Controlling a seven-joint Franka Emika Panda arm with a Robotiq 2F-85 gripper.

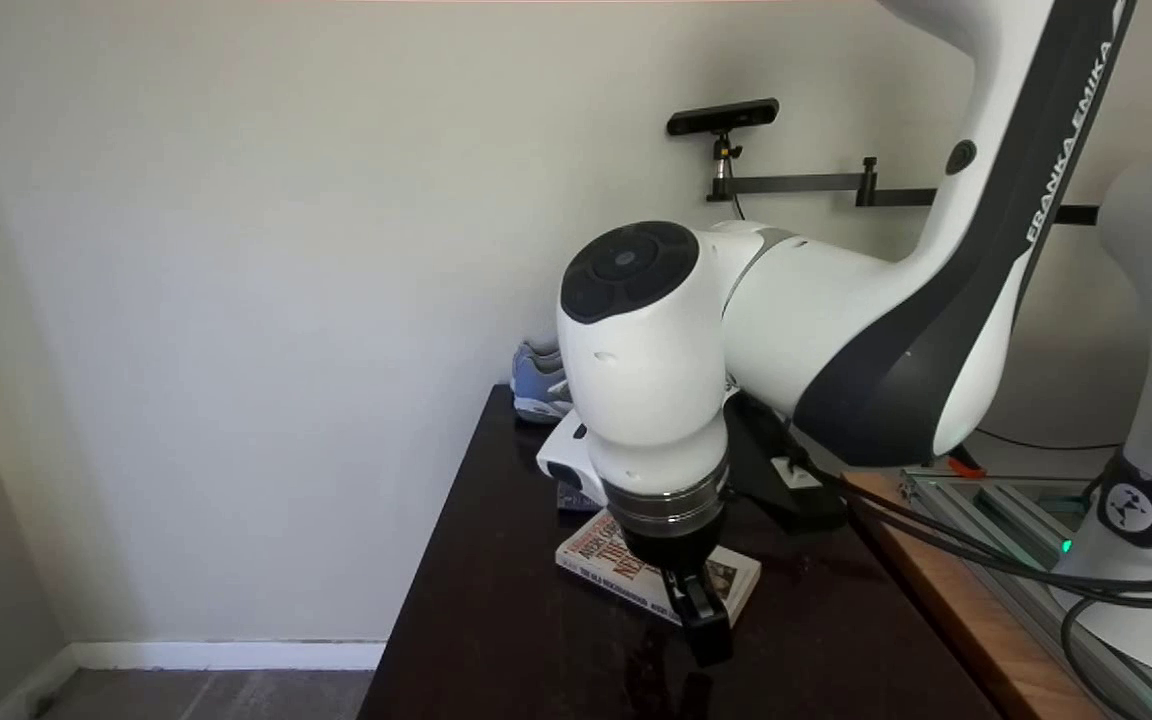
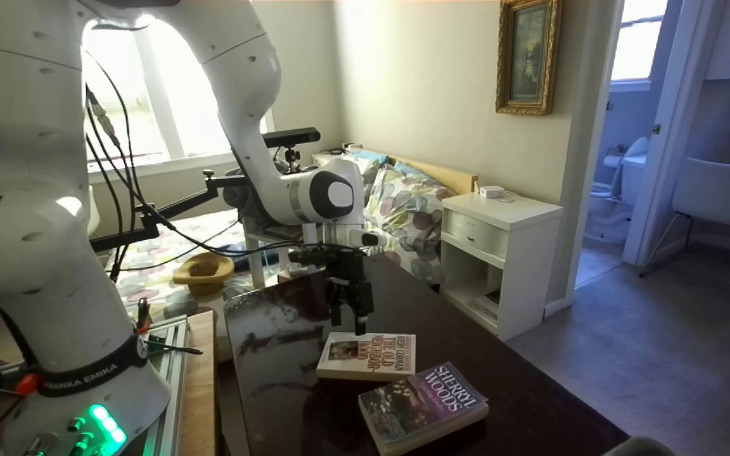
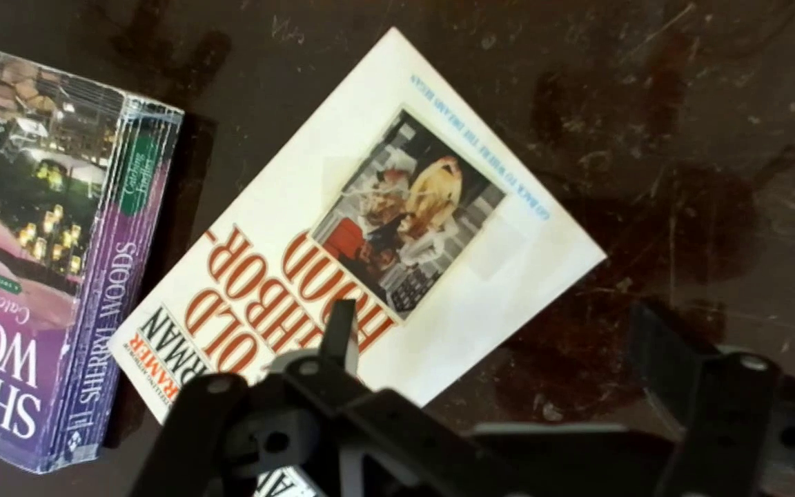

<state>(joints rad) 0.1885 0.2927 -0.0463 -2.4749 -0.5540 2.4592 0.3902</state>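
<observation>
While aloft, end effector (image 2: 348, 320) downward

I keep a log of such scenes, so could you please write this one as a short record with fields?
gripper: open, holding nothing
nearest thing: white book, lying flat, cover up; contact with it cannot be told
neighbour: purple book, also cover up, close beside the white one; whether they touch is unclear
surface: dark table
far table end: blue shoe, partly hidden, in an exterior view
background: white nightstand and framed picture, in an exterior view
</observation>
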